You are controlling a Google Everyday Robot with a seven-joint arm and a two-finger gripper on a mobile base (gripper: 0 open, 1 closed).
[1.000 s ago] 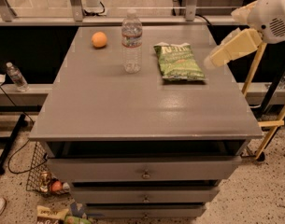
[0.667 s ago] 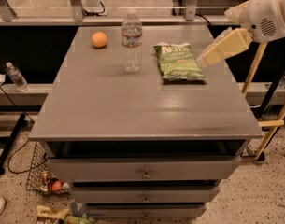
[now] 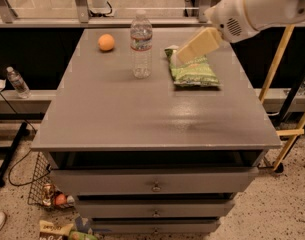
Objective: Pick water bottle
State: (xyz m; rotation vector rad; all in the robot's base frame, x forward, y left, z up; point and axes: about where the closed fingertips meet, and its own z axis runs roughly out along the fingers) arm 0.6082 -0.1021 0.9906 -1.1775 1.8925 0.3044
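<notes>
the grey drawer cabinet (image 3: 142, 119) is filling most of the frame, its flat top lying bare across the whole lower half. the white arm (image 3: 262, 6) is reaching in from the upper right. its gripper (image 3: 184, 55) is hanging over the upper left corner of the green bag (image 3: 194, 74), pointing down and left; whether it is clenched or released cannot be told, and it is grasping nothing that shows.

the bag's print is not reading clearly. the bottle (image 3: 141, 44) is standing upright at upper centre, well in from every edge, wearing a white-and-red label band whose writing is too small to read. the orange (image 3: 106, 42) is sitting up and left of it, apart, near the far edge. a second bottle (image 3: 17, 82) is leaning on a ledge at the left edge of the frame.

against a second ago, the gripper is sitting further left, having crossed from right of the bag to above it; bottle, orange and bag are lying where they were.

a clear strip of tabletop is separating bottle and bag.
</notes>
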